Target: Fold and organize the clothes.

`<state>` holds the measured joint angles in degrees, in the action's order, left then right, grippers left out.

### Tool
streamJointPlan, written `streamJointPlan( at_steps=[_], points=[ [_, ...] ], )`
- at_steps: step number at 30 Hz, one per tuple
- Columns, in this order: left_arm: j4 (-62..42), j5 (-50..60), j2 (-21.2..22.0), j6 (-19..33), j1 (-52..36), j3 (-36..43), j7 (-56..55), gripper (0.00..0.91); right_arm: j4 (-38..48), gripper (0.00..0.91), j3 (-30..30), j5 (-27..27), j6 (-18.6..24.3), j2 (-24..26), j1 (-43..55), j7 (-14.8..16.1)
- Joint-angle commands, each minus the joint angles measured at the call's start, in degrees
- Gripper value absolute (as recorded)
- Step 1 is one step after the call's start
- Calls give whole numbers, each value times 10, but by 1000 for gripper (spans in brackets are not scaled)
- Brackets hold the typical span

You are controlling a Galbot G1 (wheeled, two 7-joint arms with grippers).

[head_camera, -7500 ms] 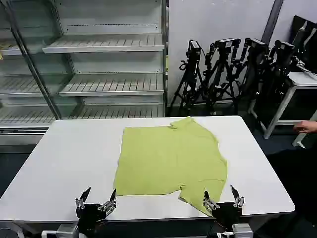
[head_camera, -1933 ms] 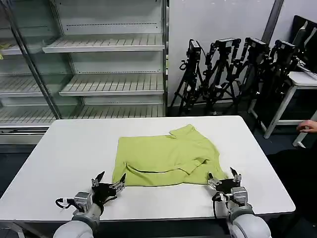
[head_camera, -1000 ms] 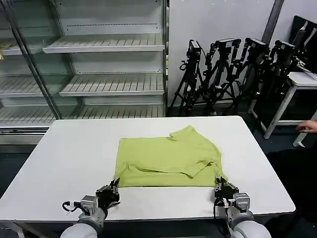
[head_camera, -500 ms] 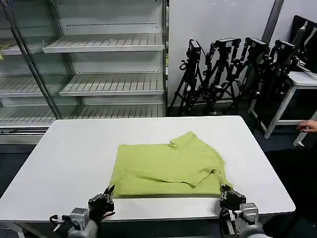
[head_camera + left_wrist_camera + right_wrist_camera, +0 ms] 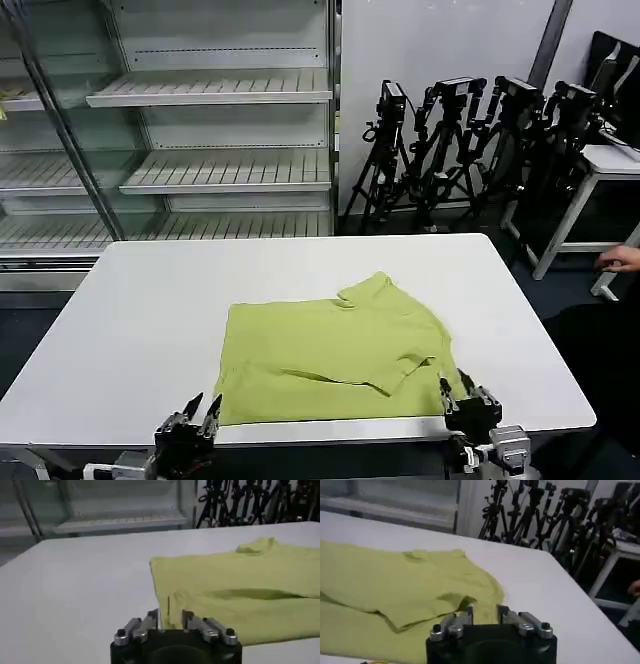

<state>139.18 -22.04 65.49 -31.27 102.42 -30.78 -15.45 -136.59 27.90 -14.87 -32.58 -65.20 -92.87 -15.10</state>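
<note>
The clothes are one lime-green T-shirt [image 5: 330, 350], folded in half and lying flat on the white table [image 5: 130, 300], its near edge close to the table's front edge. A sleeve flap lies on top toward its right side. My left gripper [image 5: 200, 408] sits at the shirt's near left corner, and in the left wrist view the left gripper [image 5: 171, 617] stands open with nothing between its fingers. My right gripper [image 5: 468, 395] sits at the near right corner; the right gripper [image 5: 485, 611] is also open, with nothing in the gap.
A glass-fronted shelving rack [image 5: 200, 130] stands behind the table. Black tripods [image 5: 470, 150] cluster at the back right, beside another white table [image 5: 610, 160]. Bare tabletop lies to the left of the shirt and beyond it.
The shirt went from spread out to folded in half, then slid toward the table's front edge with both grippers. Both grippers have drawn back toward me and opened.
</note>
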Motion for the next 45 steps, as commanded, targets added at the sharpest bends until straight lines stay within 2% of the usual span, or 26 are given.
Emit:
streamJointPlan(
  at_steps=[1,6,15,21,22,26,34,45],
  points=[
    [24,-29,-22,10,-8,-45,-7,907,-9,907,10,-6,8,6,15,4],
    [-32,-79,-44,10,-72,-36,-14,907,52,907,-35,-20,-5,-9,112,-18],
    [-142,-144,-80,-18,-224,47,-49,907,181,907,-141,-59,-7,3,297,-49],
    [-196,-169,-101,-18,-307,96,-52,907,276,907,-187,-111,-7,-2,412,-75],
    [-218,-173,-103,-19,-320,107,-48,907,293,907,-194,-135,-7,-4,432,-83],
    [-256,-172,-104,-19,-363,129,-47,907,332,907,-212,-174,-8,-14,470,-102],
    [-325,-171,-106,-19,-458,199,-50,907,420,907,-252,-182,-7,-29,529,-110],
    [-426,-149,-73,-18,-558,245,-43,907,527,907,-269,-179,-6,-65,580,-104]
  ],
)
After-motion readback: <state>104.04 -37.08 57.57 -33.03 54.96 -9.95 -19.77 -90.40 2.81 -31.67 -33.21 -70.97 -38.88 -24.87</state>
